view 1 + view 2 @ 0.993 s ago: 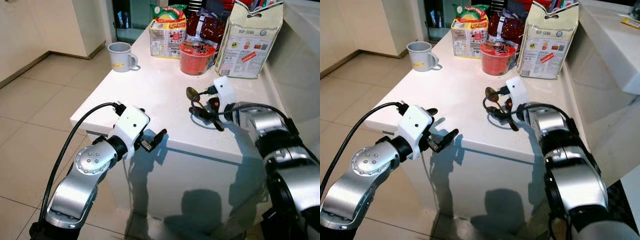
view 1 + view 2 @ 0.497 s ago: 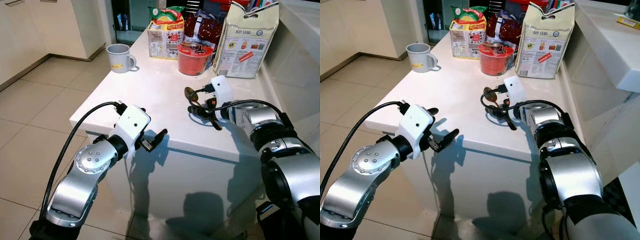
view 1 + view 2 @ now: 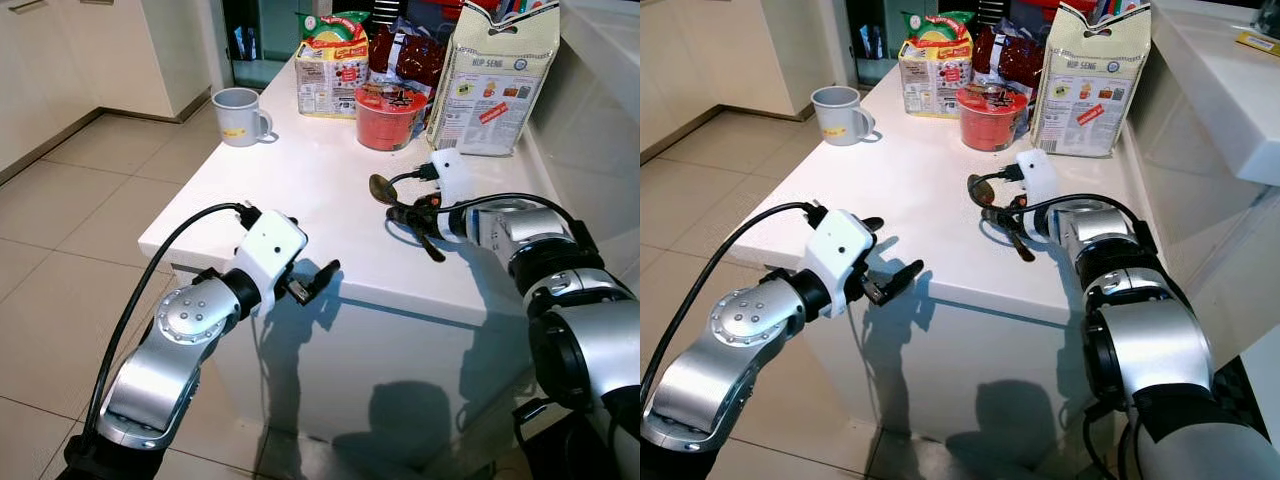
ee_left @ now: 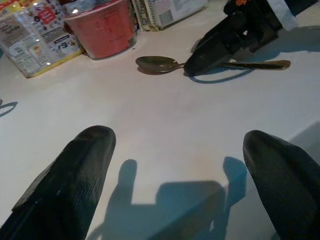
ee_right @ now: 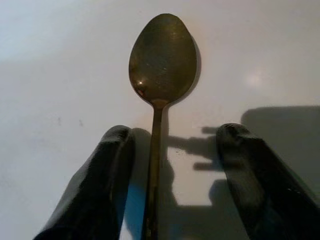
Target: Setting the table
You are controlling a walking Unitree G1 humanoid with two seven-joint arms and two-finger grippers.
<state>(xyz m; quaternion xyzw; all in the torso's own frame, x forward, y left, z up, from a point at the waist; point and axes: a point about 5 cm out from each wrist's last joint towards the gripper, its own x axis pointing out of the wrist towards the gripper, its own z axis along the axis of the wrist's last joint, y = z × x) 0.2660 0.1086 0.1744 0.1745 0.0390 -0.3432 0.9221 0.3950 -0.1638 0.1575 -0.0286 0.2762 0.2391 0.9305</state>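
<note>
**Spoon straddled by right end effector on white table**

A dark metal spoon (image 5: 159, 95) is seen lying flat on the white table (image 3: 300, 190), its bowl pointing toward the back of the table; the right end effector (image 3: 408, 212) is lowered over its handle, with the two black fingers (image 5: 95, 190) spread apart on either side, one just beside the handle and the other clear of it, so that nothing is gripped; the left end effector (image 3: 312, 281) is held at the table's near edge, its fingers wide apart and empty; at the far end of the table a red cup (image 3: 390, 116) is flanked by food packets (image 3: 333, 62) and a tall paper bag (image 3: 490, 72); a grey mug (image 3: 238, 115) is set well apart at the far left corner; tiled floor (image 3: 70, 220) is visible beside the table.
</note>
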